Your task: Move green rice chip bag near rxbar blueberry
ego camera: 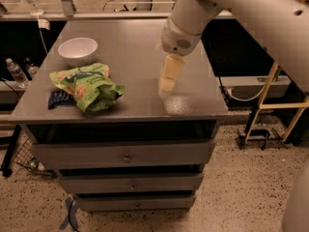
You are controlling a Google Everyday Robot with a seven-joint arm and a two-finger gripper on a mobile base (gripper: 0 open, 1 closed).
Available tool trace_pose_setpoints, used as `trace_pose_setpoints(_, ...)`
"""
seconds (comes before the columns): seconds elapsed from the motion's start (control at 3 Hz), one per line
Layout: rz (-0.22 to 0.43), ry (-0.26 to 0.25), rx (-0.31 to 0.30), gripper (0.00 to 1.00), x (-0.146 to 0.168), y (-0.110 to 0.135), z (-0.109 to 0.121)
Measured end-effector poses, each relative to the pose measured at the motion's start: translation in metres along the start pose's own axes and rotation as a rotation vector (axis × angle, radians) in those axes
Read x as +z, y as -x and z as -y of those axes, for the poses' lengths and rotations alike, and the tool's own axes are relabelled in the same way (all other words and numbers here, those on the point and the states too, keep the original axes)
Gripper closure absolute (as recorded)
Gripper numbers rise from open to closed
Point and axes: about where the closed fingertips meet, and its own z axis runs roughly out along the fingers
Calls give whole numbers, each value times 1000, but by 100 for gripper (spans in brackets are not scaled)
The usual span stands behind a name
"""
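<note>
The green rice chip bag (pixel 87 86) lies on the front left of the grey cabinet top (pixel 140 42), crinkled, with orange chip pictures. The rxbar blueberry (pixel 59 99) is a small dark blue bar lying right against the bag's left side, partly hidden under it. My gripper (pixel 168 83) hangs above the cabinet top to the right of the bag, well apart from it, with nothing in it.
A white bowl (pixel 77 50) stands behind the bag at the back left. The cabinet has drawers below its front edge. A water bottle (pixel 16 72) stands lower down at the far left. A yellow frame (pixel 275 100) is at the right.
</note>
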Motion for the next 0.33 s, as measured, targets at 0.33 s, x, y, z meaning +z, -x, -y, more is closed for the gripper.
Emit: trace_pose_setpoints(0.33,16,-60,94,0,-27,-55,7)
